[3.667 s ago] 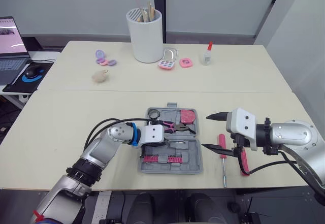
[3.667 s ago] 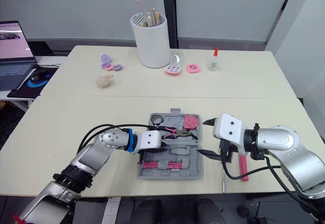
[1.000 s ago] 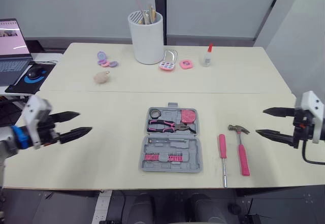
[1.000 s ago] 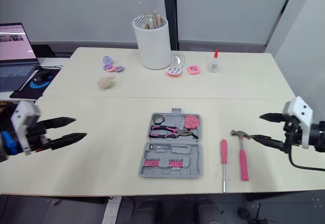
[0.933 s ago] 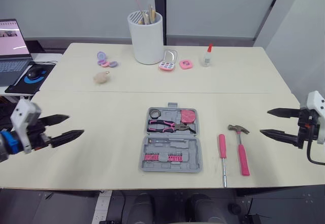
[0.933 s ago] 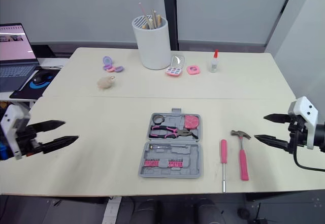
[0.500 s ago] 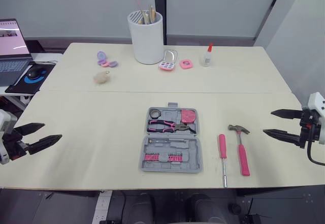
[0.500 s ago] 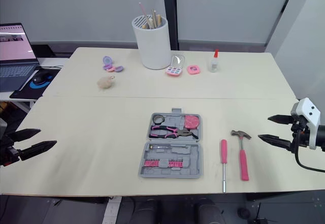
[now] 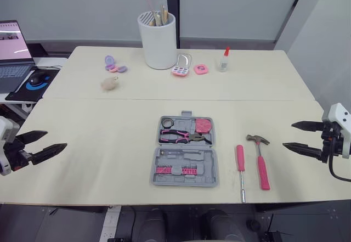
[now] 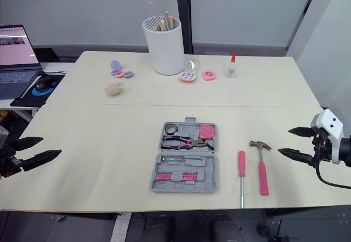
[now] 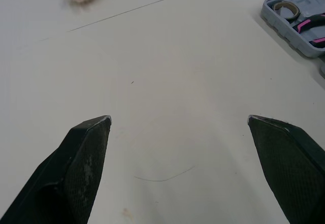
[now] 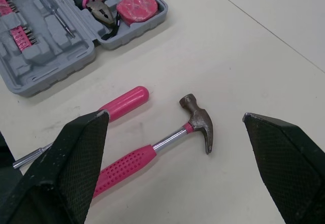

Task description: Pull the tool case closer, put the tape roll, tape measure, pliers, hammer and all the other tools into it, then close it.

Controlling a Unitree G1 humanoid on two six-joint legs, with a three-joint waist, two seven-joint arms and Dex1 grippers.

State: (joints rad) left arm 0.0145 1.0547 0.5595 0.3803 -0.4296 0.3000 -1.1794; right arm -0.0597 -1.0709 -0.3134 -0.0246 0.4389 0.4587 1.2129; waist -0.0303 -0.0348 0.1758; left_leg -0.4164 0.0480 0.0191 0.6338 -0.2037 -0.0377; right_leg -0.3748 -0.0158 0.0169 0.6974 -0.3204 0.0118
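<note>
The grey moulded-plastic tool case (image 9: 186, 180) lies open at frame centre. Its trays hold pink-handled pliers (image 9: 181, 138), the ring-shaped tape roll (image 9: 166, 123) and the rounded pink tape measure (image 9: 203, 125). Just right of it, on the smooth cream table (image 9: 109, 127), lie a slim screwdriver (image 9: 241, 169) and the hammer (image 9: 260, 159) with its ribbed pink grip. At the left and right edges, the left gripper (image 9: 56, 140) and right gripper (image 9: 288, 135) hover empty, their pointed black fingers spread wide.

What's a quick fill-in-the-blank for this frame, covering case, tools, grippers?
The tool case lies ____ on the table. The pliers sit ____ the case. The hammer and screwdriver lie on the table, on the robot's ____ of the case. The left gripper and right gripper each hold ____.
Answers: open; inside; right; nothing.
</note>
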